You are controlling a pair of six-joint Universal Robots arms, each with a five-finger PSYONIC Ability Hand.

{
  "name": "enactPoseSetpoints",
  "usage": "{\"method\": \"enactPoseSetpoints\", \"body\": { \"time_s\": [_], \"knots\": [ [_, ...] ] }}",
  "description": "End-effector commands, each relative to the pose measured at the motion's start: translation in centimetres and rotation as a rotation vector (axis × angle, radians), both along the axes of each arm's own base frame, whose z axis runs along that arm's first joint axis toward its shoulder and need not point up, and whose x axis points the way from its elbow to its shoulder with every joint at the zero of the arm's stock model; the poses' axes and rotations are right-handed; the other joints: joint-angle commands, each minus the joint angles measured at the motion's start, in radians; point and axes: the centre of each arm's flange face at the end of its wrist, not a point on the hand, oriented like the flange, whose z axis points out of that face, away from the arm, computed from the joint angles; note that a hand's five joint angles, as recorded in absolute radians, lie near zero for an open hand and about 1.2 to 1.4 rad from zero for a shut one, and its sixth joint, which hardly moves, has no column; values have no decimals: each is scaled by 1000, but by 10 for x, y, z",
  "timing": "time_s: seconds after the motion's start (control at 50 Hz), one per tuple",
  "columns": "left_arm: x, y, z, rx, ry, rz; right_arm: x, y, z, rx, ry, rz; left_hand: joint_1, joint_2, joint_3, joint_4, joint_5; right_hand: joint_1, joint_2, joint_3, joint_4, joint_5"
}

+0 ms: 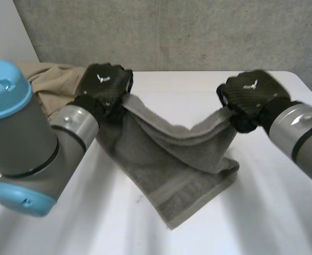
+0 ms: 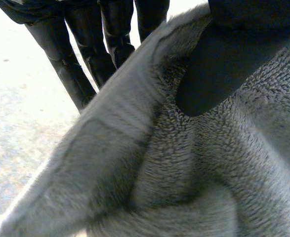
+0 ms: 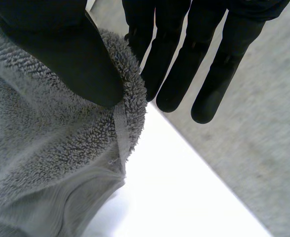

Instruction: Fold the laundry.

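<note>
Grey towel [image 1: 182, 175] hung over table [image 1: 272, 212] middle, lower end resting on it. Left hand [image 1: 103, 85] pinched raised edge at one end, right hand [image 1: 250, 95] pinched opposite corner, thumbs clamping terry. Beige cloth [image 1: 49, 79] at far-left corner.

I can read no word and no number anywhere. I see only 1 small white mark, like wings, on the back of the left hand [image 1: 103, 79], upper left of the head view, and 1 same mark on the right hand [image 1: 250, 87], upper right.
</note>
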Motion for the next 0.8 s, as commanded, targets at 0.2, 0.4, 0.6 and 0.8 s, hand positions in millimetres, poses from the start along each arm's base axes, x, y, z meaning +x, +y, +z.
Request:
{"method": "enactPoseSetpoints", "body": {
  "time_s": [0.2, 0.4, 0.6, 0.8],
  "knots": [
    [14, -6, -50, 135, -141, 29, 19, 6, -62, 202, 33, 79, 264, 201, 208, 199, 260, -811, -872, -881, -885, -851],
    [21, 13, -16, 107, -117, 16, -33, -58, -31, 128, -2, -28, 264, 201, 208, 199, 260, -904, -966, -975, -979, -945],
    [23, 30, 17, 88, -22, 0, -22, -79, -90, 225, 104, 215, 264, 201, 208, 199, 260, -913, -975, -984, -988, -954],
    [25, 37, 29, 60, 5, -10, 4, -84, -137, 283, 80, 352, 264, 201, 208, 199, 260, -817, -878, -887, -891, -858]
  ]
}}
